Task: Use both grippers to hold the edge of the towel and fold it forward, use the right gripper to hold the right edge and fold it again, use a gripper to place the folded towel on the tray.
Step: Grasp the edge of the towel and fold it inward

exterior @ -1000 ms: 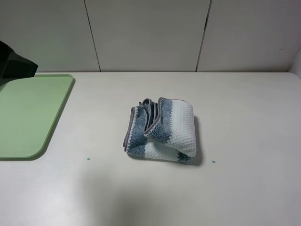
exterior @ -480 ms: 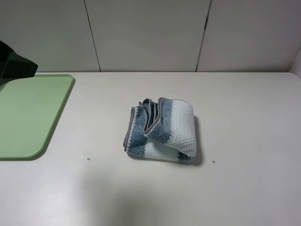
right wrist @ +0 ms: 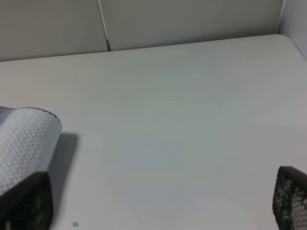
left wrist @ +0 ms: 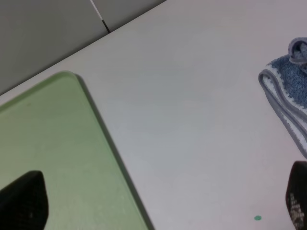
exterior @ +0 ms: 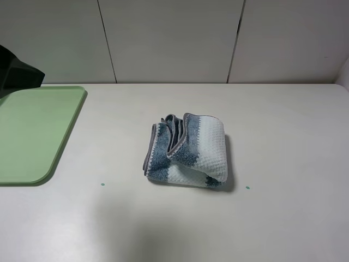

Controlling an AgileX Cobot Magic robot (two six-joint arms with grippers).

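The towel (exterior: pixel 186 150) lay folded in a loose bundle at the middle of the table (exterior: pixel 283 136), its grey piped edge (exterior: pixel 148 150) stacked along the left side; it sat well to the right of the tray (exterior: pixel 32 131), not yet on it; the tray lay flat at the table's left side; the left gripper (left wrist: pixel 160 199) stood spread wide and held nothing, one finger over the tray; the right gripper (right wrist: pixel 158 199) stood equally wide and unladen, just right of the towel.
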